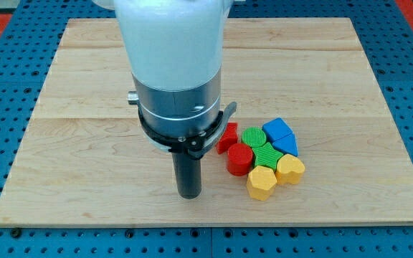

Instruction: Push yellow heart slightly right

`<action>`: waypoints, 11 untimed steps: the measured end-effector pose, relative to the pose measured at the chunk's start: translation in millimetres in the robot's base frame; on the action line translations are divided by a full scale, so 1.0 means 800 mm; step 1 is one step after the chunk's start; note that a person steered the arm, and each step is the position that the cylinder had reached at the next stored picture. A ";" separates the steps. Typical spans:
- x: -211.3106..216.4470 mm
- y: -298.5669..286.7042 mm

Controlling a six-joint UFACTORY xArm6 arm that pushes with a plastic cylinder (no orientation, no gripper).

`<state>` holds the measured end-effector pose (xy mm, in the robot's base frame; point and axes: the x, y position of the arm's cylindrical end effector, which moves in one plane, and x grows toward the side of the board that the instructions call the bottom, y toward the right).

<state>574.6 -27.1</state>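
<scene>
The yellow heart [290, 169] lies on the wooden board at the lower right of a tight cluster of blocks. A yellow hexagon [261, 182] touches it on its left. My tip [188, 193] rests on the board well to the left of the cluster, a clear gap from the red cylinder [239, 159]. The tip touches no block.
The cluster also holds a red block [227, 137], a green round block [253, 137], a green ribbed block [267, 155] and two blue blocks [278, 130] [286, 145]. The arm's wide body [172, 64] hides the board's upper middle. The wooden board [84, 179] ends at a blue pegboard surround.
</scene>
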 end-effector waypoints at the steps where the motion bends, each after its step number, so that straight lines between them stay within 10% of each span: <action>1: -0.002 0.000; 6: 0.037 0.140; 11: -0.082 0.181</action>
